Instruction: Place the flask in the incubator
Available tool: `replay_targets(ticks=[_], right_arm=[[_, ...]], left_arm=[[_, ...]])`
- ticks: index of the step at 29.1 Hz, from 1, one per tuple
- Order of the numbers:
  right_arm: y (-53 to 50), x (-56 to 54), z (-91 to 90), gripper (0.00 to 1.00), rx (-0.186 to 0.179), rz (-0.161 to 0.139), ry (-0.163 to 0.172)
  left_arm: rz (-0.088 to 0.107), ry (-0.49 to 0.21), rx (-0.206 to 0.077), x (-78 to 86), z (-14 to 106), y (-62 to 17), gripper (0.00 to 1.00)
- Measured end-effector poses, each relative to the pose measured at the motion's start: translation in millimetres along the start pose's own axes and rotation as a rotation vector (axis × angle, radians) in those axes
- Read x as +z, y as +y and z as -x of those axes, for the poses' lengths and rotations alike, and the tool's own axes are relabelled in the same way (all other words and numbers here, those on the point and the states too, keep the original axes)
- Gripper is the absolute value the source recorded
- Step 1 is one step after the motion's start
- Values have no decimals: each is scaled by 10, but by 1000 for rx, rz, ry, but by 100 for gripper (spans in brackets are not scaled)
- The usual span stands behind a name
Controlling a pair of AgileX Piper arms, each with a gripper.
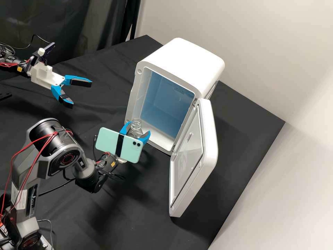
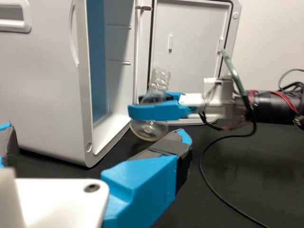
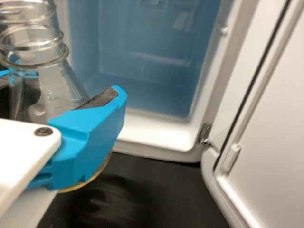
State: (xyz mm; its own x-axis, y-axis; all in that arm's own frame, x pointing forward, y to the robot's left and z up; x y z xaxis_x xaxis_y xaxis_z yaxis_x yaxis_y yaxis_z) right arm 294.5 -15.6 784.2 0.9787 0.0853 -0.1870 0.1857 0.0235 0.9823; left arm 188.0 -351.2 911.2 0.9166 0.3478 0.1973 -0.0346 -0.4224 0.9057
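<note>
Right gripper (image 1: 136, 134) pinching the clear glass flask (image 1: 136, 124), just before the open white incubator (image 1: 187, 62), door (image 1: 208, 139) swung wide, left gripper (image 1: 82, 92) spread, well apart.

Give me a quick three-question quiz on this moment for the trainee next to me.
1. True or false: the incubator door stands open.
2. Which gripper holds the flask? A left, B right, C neither.
3. Fill in: the flask is held ___ the incubator's opening.
Key: 1 true. 2 B, the right gripper. 3 in front of; it is not yet inside.
</note>
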Motion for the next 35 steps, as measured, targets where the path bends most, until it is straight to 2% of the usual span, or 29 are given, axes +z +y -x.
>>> replay_targets(ticks=[6,9,18,22,29,35], right_arm=[[139,-37,-128,0,65,1,19],[162,-37,-180,0,81,-4,20],[265,-152,-360,0,122,-20,59],[269,-182,-408,0,120,-28,52],[249,-259,-473,0,107,-26,65],[257,-311,-530,0,111,-32,66]], left_arm=[[-2,-16,-5,35,-8,-11,100],[-2,-20,-7,44,-11,-14,100],[-1,-26,-8,62,-15,-19,100],[0,-25,-7,61,-15,-18,100],[3,-22,-11,55,-20,-26,100],[5,-20,-16,49,-26,-39,100]])
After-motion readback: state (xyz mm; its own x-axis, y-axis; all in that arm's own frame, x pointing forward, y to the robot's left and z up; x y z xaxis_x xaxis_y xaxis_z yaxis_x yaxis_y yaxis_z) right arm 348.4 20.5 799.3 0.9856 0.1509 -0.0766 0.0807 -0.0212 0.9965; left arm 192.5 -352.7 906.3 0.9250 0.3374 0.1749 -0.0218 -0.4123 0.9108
